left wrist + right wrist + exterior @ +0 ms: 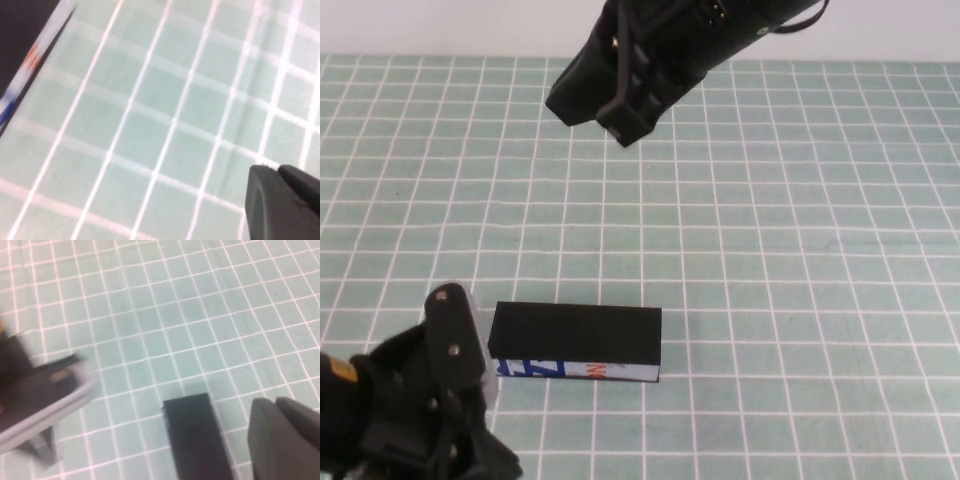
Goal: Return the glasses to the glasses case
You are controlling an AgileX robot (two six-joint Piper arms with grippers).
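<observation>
We see the closed glasses case (576,343) just beside our left gripper (460,420), which is shut and empty. Our right gripper (620,125) hovers shut and empty, well apart, over the green gridded mat (800,260).

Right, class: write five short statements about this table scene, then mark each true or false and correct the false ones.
1. The glasses case lies shut. True.
2. The glasses rest on the mat beside the case. False: no glasses are visible anywhere.
3. The right hand hangs above the far part of the mat. True.
4. The right hand holds the case. False: it is shut and holds nothing.
5. The left hand is beside the case's left end. True.
</observation>
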